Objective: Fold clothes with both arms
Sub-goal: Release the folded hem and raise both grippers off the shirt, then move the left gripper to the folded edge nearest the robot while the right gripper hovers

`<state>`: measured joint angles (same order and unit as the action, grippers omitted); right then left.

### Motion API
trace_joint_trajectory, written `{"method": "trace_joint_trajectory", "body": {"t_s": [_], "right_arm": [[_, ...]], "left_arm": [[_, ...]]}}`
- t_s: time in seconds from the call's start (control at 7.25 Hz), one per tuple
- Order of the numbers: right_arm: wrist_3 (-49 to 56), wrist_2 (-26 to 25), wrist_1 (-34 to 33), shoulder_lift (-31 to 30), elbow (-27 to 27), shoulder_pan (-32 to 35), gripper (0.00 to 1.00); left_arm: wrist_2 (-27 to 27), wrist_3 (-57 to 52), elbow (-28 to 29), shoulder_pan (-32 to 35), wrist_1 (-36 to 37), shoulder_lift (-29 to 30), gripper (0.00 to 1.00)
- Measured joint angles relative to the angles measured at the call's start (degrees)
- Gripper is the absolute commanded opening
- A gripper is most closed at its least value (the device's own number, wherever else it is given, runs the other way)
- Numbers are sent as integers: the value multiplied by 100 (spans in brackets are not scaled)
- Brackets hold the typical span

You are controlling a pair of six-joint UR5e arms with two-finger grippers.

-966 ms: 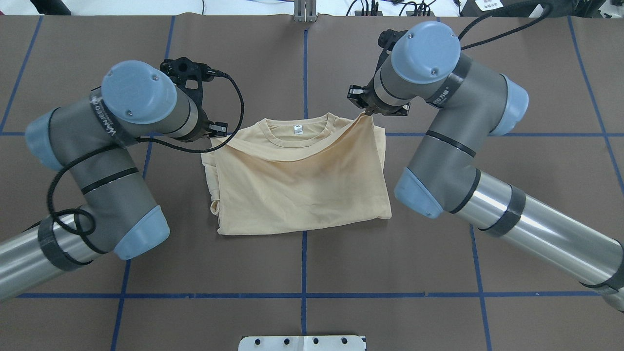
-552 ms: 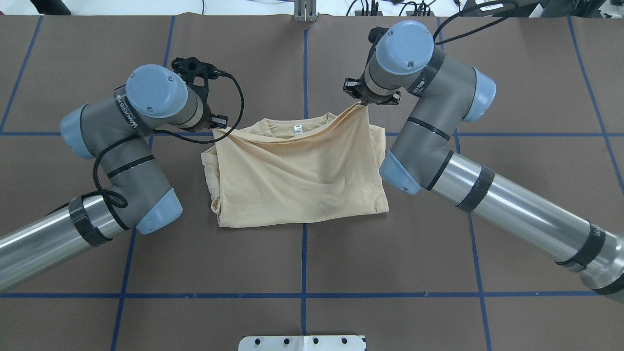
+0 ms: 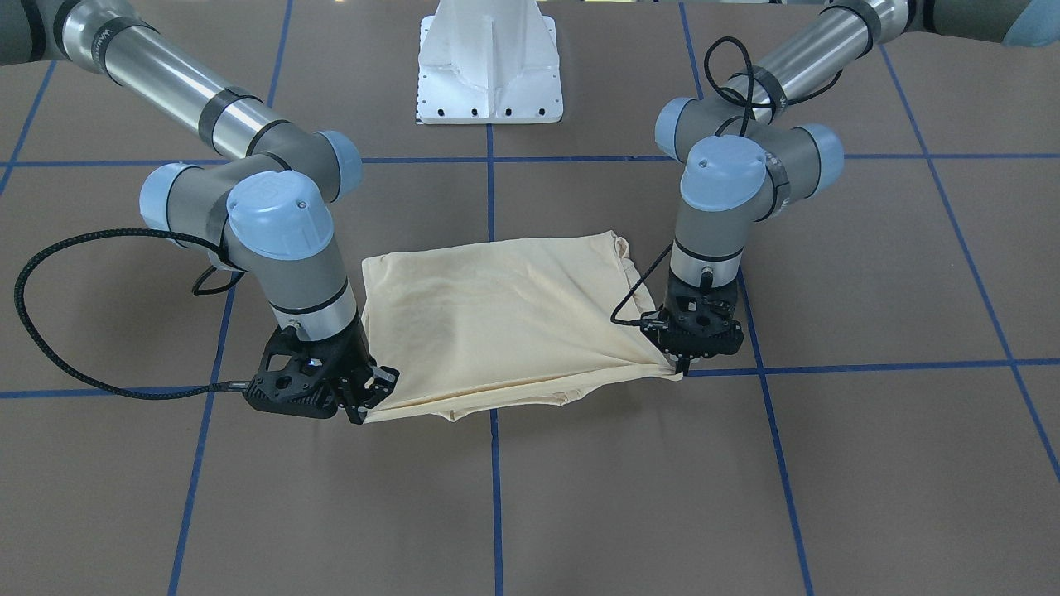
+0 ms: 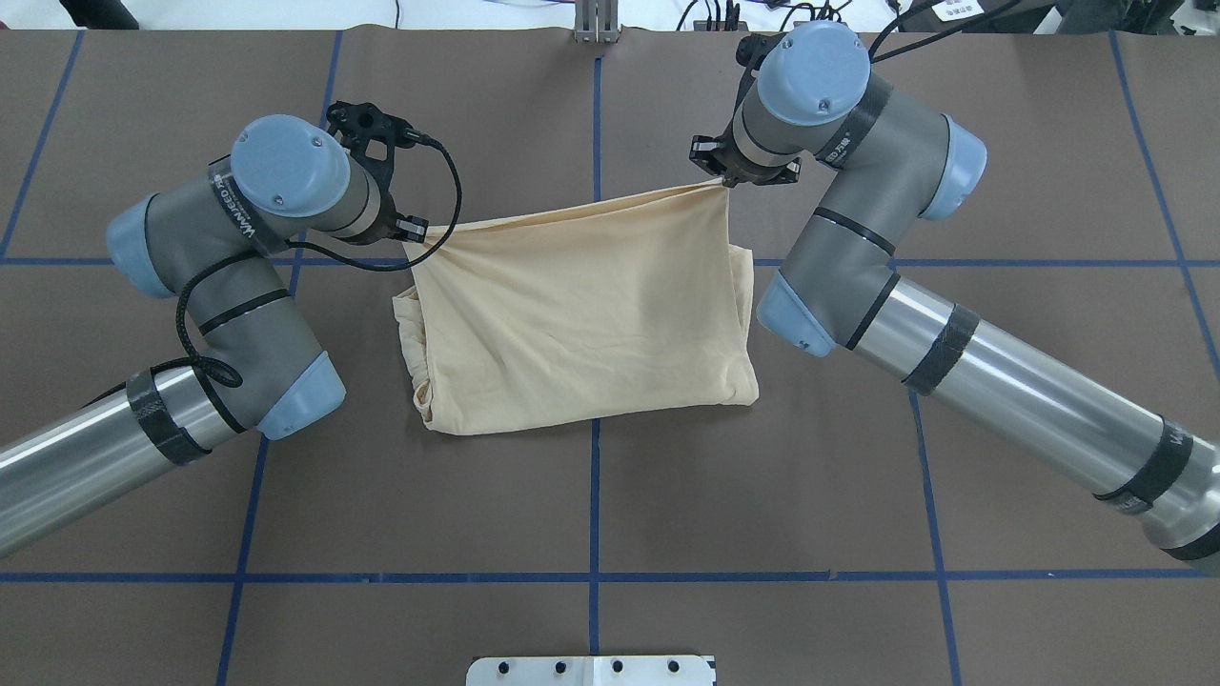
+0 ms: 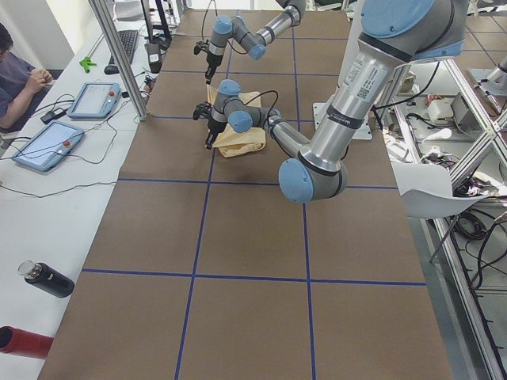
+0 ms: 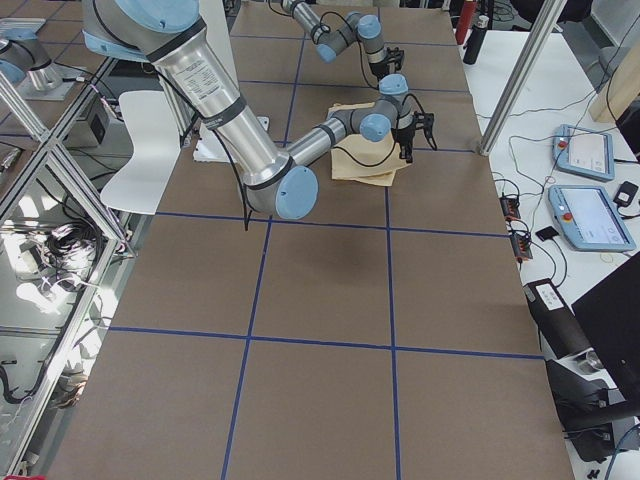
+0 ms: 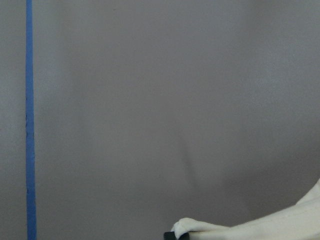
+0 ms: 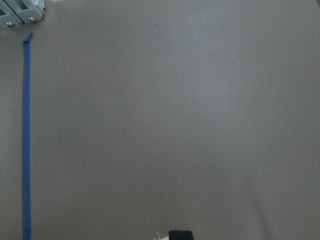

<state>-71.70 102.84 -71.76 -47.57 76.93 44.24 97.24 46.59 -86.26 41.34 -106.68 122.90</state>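
From the front, the left gripper (image 3: 684,364) and the right gripper (image 3: 364,407) each pinch a corner of the cream T-shirt (image 3: 497,319), with its edge stretched between them. From overhead, the shirt lies folded mid-worktop (image 4: 762,495), and the held layer covers it. Each wrist view shows a scrap of cream fabric at its bottom edge.
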Motion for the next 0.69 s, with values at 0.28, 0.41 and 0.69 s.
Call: {"method": "trace_joint_trajectory", "body": {"t_s": [0.28,0.41,0.69], "right_arm": [[48,11,-4,-28,3,-8,100],[108,81,-4,-33,21,14,100],[360,559,1,-170,166,177,100]], "left_arm": [[130,-32,-45,19,-232,-84,100],[324,-35,-127,26,-335,-173,100],[696,-15,-708,21,-416,-671,100]]}}
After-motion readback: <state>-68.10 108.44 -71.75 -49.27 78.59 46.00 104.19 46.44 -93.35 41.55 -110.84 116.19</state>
